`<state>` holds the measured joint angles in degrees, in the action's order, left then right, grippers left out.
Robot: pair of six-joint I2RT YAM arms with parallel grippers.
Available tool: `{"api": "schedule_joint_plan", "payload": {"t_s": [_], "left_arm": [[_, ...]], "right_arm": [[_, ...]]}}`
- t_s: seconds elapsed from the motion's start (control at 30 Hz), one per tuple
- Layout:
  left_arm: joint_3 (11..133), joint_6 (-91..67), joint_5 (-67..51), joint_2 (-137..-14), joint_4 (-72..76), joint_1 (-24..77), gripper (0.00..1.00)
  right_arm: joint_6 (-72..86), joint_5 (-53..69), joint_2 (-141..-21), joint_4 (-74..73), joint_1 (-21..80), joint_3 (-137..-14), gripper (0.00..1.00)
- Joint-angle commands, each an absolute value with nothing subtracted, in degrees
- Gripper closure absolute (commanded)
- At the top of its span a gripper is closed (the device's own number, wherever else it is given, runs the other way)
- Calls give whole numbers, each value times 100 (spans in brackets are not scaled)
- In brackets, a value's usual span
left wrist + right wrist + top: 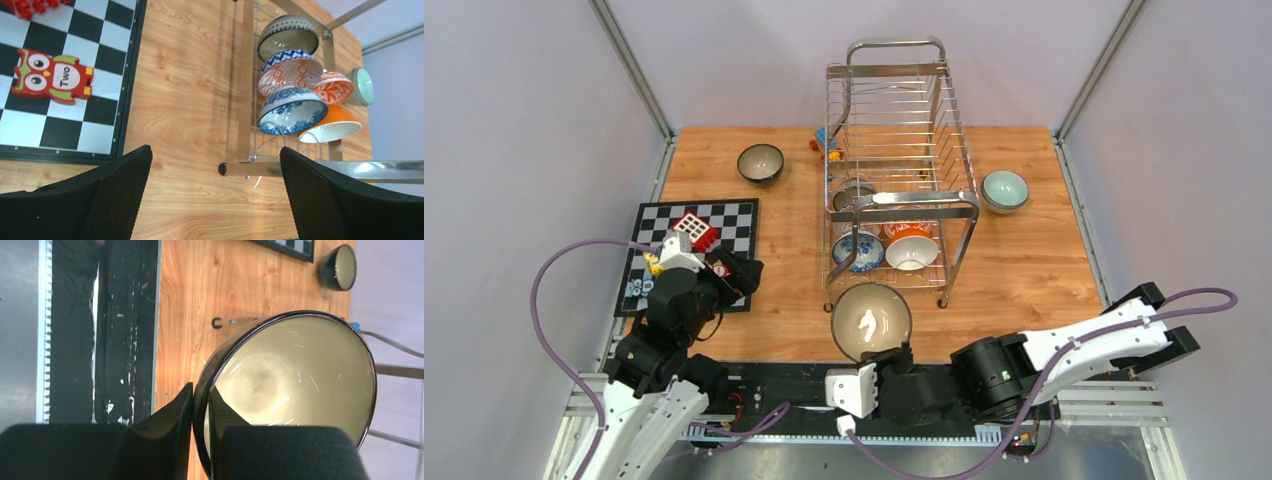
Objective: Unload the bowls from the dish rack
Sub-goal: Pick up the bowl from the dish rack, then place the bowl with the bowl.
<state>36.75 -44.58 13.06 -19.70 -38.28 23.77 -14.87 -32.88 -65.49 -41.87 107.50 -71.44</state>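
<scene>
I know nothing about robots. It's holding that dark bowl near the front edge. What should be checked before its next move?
1. Right tool grip on the dark bowl: pinching the rim from inside and outside. Ok.
2. Bowl out of the dish rack: held in front of it. Ok.
3. Bowl's height above the table: well clear. Ok.
4. Bare wood for setting down: free to the right of the rack. Ok.
5. Left tool free to help: open and empty. Ok.
6. Rack emptied: the blue-white bowl and others sit in it. Not ok.

Pale lilac walls (514, 120) enclose a wooden table (1024, 270) framed by grey metal corner posts (633, 68).
</scene>
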Motion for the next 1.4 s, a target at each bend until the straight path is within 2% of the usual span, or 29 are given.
{"api": "schedule_joint_plan", "payload": {"t_s": [0.0, 0.4, 0.57, 0.73, 0.97, 1.2, 1.37], "left_arm": [[3451, -4650, 1206, -1919, -4129, 2408, 0], [3317, -5089, 1276, -2238, -3829, 2408, 0], [3265, -4438, 513, -2303, -3431, 2408, 0], [3358, -4201, 189, -2836, -3897, 2487, 4], [3442, -4011, 298, -2810, -4102, 3325, 6], [4118, -4091, 1527, -3442, -4537, 5402, 6], [4231, -4175, 1558, -3876, -4594, 6333, 7]], "right_arm": [[-1704, -3641, -6404, -3404, 10854, -6465, 98], [-783, -3620, -6362, -2970, 10851, -5116, 98], [-527, -3680, -6246, -2830, 10854, -4680, 98], [-370, -3707, -6325, -2555, 10853, -4220, 98], [-341, -3532, -6849, -2123, 10841, -4071, 98], [-578, -3161, -7500, -1916, 10796, -4357, 98], [-918, -2932, -7719, -1881, 10792, -4582, 98]]}}
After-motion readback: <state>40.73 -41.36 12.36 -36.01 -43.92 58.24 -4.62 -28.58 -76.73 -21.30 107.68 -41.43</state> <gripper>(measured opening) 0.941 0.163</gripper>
